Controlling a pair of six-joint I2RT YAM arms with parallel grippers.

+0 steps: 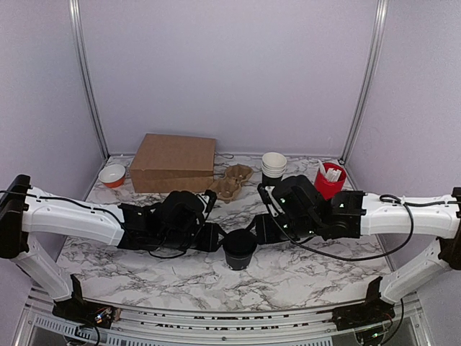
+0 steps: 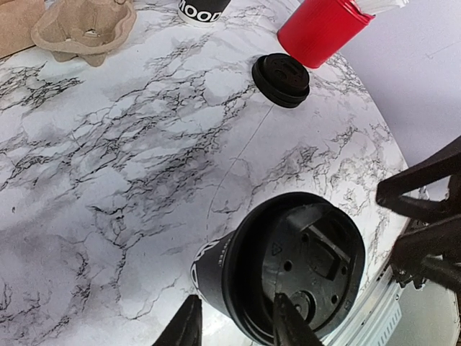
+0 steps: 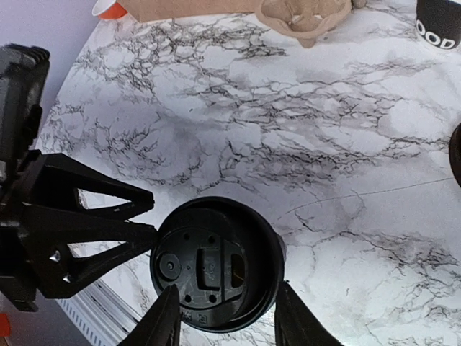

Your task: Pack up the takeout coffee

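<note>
The cup (image 1: pixel 239 254) is stood mid-width, towards the near edge of the table (image 1: pixel 317 270), within reach of both arms. It is pinched at its rim side by the left gripper (image 2: pixel 236 311), judged as bracing. The lid (image 3: pixel 212 270) is laid over its mouth and flanked by the right gripper (image 3: pixel 227 290); grip or release cannot be told. Bare marble is left towards the carrier (image 1: pixel 234 182) at the back edge.

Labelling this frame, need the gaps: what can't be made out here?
- Black plastic lid seated on small black paper cup or not: top external, too small, dark.
- Its white print: left wrist, under rim.
- Right gripper touching cup: right wrist, steep overhead angle.
- Spare round black lid: top external, probably behind right arm.
</note>
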